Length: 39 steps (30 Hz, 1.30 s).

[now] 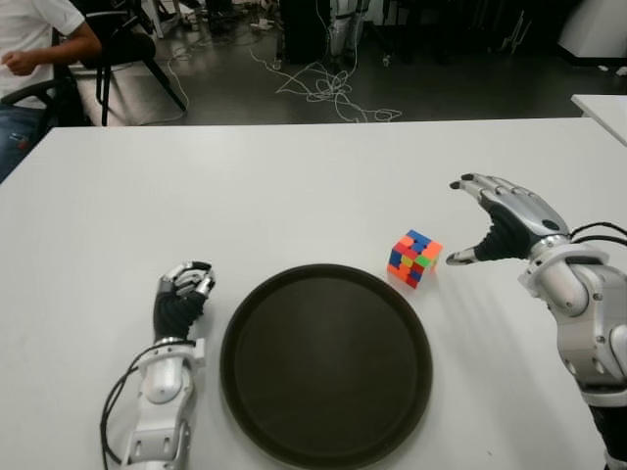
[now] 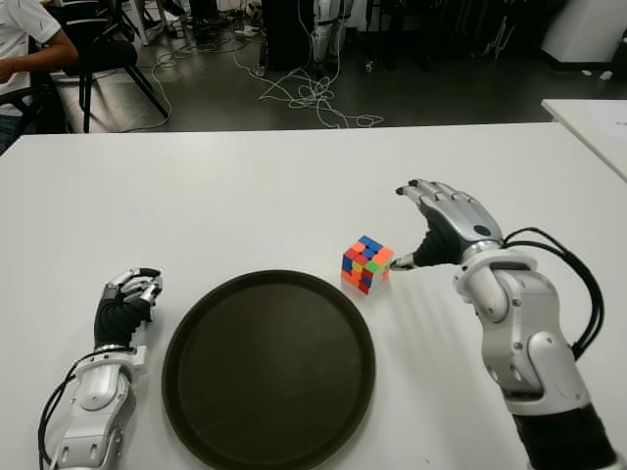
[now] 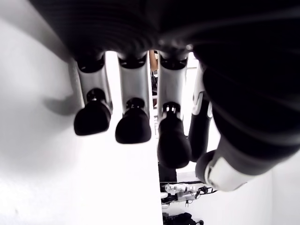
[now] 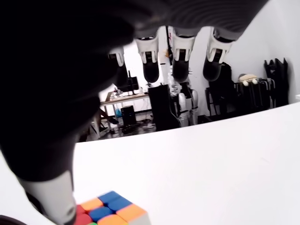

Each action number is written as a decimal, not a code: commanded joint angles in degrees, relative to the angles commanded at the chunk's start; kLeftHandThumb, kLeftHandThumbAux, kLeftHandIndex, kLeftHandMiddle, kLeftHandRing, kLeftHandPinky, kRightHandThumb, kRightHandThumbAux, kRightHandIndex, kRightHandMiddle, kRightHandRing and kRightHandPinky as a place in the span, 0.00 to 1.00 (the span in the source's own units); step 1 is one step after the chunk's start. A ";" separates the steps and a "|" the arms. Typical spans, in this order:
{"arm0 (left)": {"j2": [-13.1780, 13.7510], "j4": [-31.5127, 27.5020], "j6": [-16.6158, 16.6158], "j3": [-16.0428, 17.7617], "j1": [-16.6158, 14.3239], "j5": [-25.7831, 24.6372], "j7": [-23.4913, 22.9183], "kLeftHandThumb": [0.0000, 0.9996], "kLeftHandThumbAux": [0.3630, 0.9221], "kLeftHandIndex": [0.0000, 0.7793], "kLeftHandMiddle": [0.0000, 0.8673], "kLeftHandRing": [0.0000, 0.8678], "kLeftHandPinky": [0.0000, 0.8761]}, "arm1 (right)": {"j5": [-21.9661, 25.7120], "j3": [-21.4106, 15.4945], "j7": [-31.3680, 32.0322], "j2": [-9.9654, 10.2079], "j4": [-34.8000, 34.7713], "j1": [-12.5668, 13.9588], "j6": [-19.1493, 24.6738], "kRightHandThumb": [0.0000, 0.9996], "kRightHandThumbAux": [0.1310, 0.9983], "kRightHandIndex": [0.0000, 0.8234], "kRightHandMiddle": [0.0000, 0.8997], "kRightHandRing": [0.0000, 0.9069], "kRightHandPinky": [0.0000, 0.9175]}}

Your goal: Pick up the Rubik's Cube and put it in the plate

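On the white counter (image 1: 294,186), right robot hand (image 1: 495,220) spread open, thumb by the cube (image 1: 413,258); left robot hand (image 1: 182,294) curled beside the plate (image 1: 245,333).

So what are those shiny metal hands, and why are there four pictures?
They belong to a robot shaped like a person. Two pictures come from cameras in its head, looking down at a white table. The other two come from small cameras on its wrists, so its fingers look huge there. On the table are a colourful puzzle cube and a round dark plate. The cube sits just past the plate's edge, not in it. The right hand is open and reaching beside the cube, with its thumb close to it, but holds nothing yet. The left hand is curled up, empty, to the left of the plate. A person sits far off in the corner.
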 joint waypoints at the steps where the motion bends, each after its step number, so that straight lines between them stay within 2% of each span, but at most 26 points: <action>1: 0.02 0.02 0.03 -0.02 -0.03 -0.01 -0.03 0.71 0.61 0.57 0.90 0.91 0.88 | 0.02 0.11 -0.01 0.01 0.11 -0.15 0.06 0.00 0.75 0.00 0.00 0.00 0.00; 15: 0.11 0.30 -0.22 -0.08 -0.29 -0.01 -0.19 0.71 0.61 0.57 0.90 0.92 0.89 | 0.12 2.93 -0.31 0.65 3.15 -3.67 1.19 0.00 0.75 0.00 0.00 0.00 0.00; 20: -0.11 0.72 -0.39 0.05 -0.40 -0.11 0.02 0.71 0.61 0.56 0.90 0.91 0.88 | 0.11 4.43 1.65 1.37 3.47 -5.24 3.24 0.00 0.76 0.00 0.00 0.00 0.00; 30: -0.55 0.20 -0.30 0.12 -0.25 -0.35 0.14 0.71 0.61 0.57 0.90 0.92 0.89 | 1.16 6.20 0.78 2.77 5.82 -6.82 4.05 0.00 0.73 0.00 0.00 0.00 0.00; 39: -0.71 -0.38 0.30 -0.07 -0.15 0.20 0.76 0.71 0.61 0.57 0.90 0.92 0.89 | 2.31 7.78 0.48 3.16 7.86 -7.66 3.16 0.00 0.68 0.00 0.00 0.00 0.00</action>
